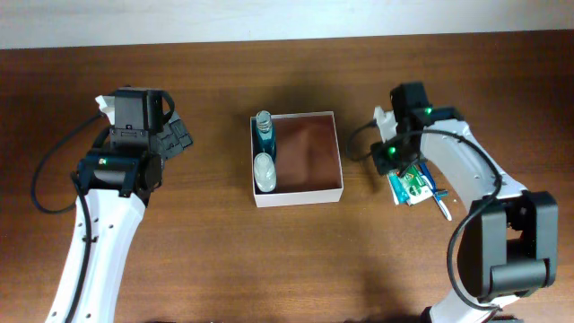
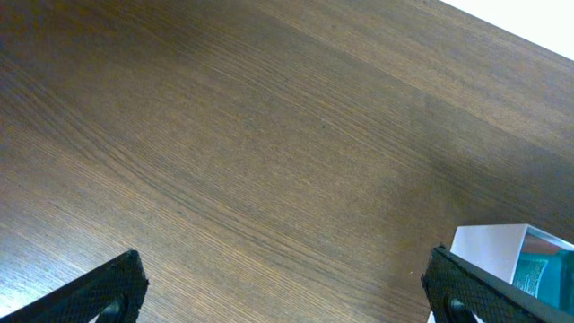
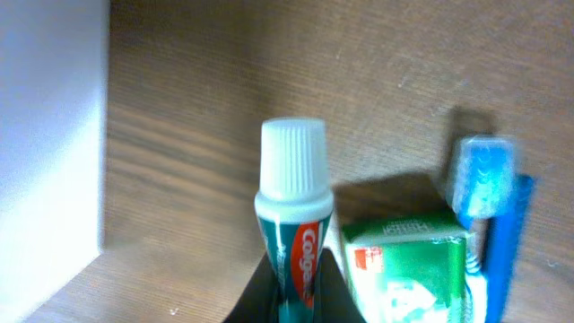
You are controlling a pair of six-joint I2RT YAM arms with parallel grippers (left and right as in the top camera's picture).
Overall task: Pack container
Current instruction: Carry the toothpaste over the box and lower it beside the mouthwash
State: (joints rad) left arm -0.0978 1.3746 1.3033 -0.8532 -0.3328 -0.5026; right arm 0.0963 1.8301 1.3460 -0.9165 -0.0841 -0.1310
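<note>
The container (image 1: 337, 152), a square white-walled box with a reddish-brown inside, sits mid-table; its white wall shows in the right wrist view (image 3: 49, 135) and a corner in the left wrist view (image 2: 489, 251). Two small bottles lie along its left side, a teal one (image 1: 264, 131) and a whitish one (image 1: 265, 170). My right gripper (image 3: 296, 287) is shut on a Colgate toothpaste tube (image 3: 292, 206) with a white cap, just right of the container (image 1: 395, 170). My left gripper (image 2: 287, 287) is open and empty over bare wood, left of the container (image 1: 170, 135).
A green and white packet (image 3: 408, 269) and a blue toothbrush (image 3: 489, 206) lie beside the tube, right of the container (image 1: 417, 184). The brown wooden table (image 1: 269, 260) ends at a pale far edge.
</note>
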